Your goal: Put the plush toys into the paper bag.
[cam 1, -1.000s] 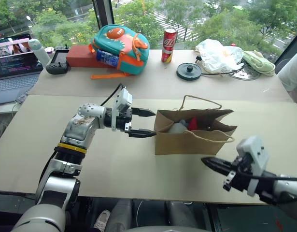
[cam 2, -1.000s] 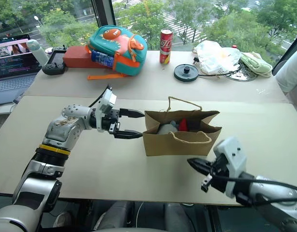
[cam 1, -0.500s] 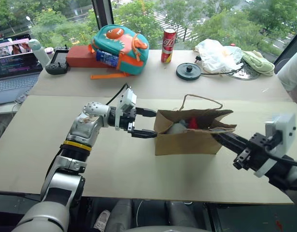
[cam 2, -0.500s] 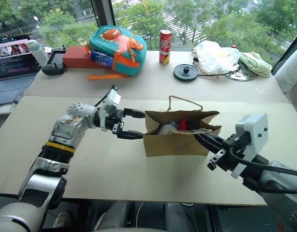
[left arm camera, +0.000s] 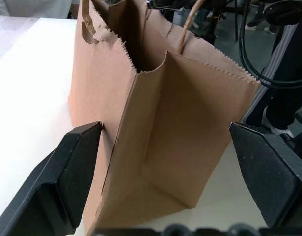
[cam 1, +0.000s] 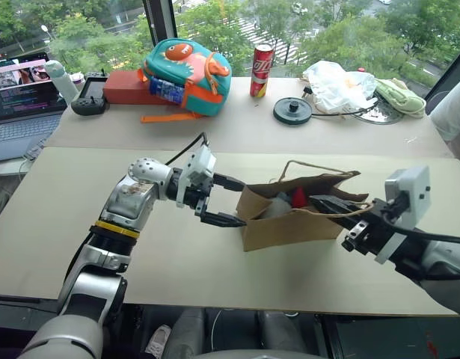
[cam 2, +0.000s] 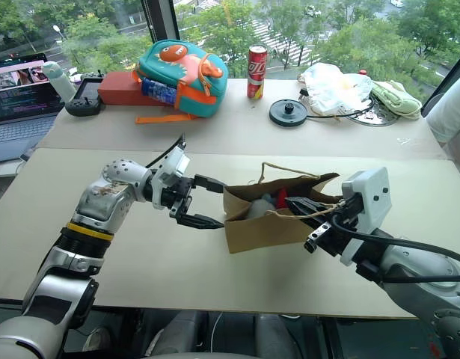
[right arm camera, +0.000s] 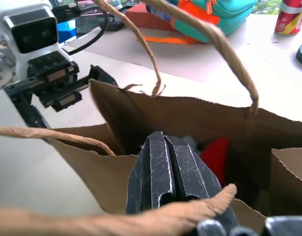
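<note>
The paper bag (cam 1: 293, 224) sits on the beige table (cam 1: 80, 217), tipped a bit toward the left gripper, mouth open at the top. Both plush toys are already in it: the red plush toy (cam 1: 298, 197) pokes up near the middle of the bag's opening, and the grey plush toy (cam 1: 276, 206) sits right beside it, on the side nearer the left gripper.

The left gripper (cam 1: 228, 200) is at the bag's narrow end with its jaws spread wide, one finger on either side of that end, not pinching anything. In the left wrist view the bag's folded side (left arm camera: 160, 132) stands between the two black fingers (left arm camera: 67, 172) with gaps on both sides.

The right gripper (cam 2: 295, 204) is poked into the bag's mouth from the opposite end, fingers pressed tight together with nothing between them. A cord handle (right arm camera: 155, 219) drapes across it.

Behind the bag, on the far side of the table, are a teal backpack (cam 1: 186, 69) and a red can (cam 1: 261, 69).
</note>
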You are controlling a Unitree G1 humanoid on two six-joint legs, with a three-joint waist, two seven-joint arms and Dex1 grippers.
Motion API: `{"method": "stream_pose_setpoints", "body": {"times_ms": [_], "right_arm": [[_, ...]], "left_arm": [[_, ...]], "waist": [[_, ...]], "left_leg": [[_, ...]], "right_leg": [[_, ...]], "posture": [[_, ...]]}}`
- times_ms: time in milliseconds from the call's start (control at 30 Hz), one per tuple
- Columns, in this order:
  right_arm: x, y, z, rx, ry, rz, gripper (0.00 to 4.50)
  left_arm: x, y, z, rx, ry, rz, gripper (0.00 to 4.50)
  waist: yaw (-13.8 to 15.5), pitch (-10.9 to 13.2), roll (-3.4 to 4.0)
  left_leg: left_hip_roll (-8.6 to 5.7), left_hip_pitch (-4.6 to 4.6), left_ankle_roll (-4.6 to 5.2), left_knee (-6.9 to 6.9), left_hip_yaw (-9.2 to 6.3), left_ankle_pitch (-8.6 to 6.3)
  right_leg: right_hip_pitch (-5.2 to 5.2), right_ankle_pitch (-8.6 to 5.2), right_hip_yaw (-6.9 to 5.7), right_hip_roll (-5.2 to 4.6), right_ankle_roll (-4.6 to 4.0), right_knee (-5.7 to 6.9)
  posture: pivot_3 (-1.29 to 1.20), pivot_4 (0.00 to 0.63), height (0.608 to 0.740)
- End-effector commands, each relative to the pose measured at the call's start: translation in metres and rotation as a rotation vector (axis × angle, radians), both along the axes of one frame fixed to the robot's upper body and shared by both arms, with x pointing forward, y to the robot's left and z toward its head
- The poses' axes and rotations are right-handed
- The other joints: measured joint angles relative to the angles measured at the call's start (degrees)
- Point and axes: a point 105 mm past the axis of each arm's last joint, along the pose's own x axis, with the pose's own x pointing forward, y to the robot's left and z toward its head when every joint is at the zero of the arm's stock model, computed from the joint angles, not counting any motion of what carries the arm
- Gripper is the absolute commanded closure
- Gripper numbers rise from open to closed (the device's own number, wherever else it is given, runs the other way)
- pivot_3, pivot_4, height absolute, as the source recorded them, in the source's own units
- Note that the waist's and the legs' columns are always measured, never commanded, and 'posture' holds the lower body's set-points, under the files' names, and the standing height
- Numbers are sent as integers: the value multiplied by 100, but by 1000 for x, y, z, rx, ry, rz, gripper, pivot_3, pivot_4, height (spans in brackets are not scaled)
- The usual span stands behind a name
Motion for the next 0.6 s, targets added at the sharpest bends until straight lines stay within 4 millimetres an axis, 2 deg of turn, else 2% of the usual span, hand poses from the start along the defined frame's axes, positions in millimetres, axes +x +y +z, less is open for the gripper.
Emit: {"method": "stream_pose_setpoints", "body": {"times_ms": [33,400,600], "right_arm": [[1,0,8,4,-43,0,4500],[9,-1,7,6,-47,-16,4500],[10,-1,6,4,-41,-16,4500]], "left_arm": [[-4,-5,6,-4,-44,-3,42],[-27,-6,-4,15,-21,-12,42],[-23,-15,-9,-28,-5,102,42]], "waist": [[3,0,0],[-2,0,0],[23,0,0]], "left_leg": [[0,0,0,0,0,0],[1,1,0,-1,1,0],[0,1,0,0,1,0]], "right_leg": [[0,0,0,0,1,0],[0,0,1,0,0,0],[1,0,2,-2,0,-1]], "posture": [[0,150,740],[0,150,740],[0,150,740]]}}
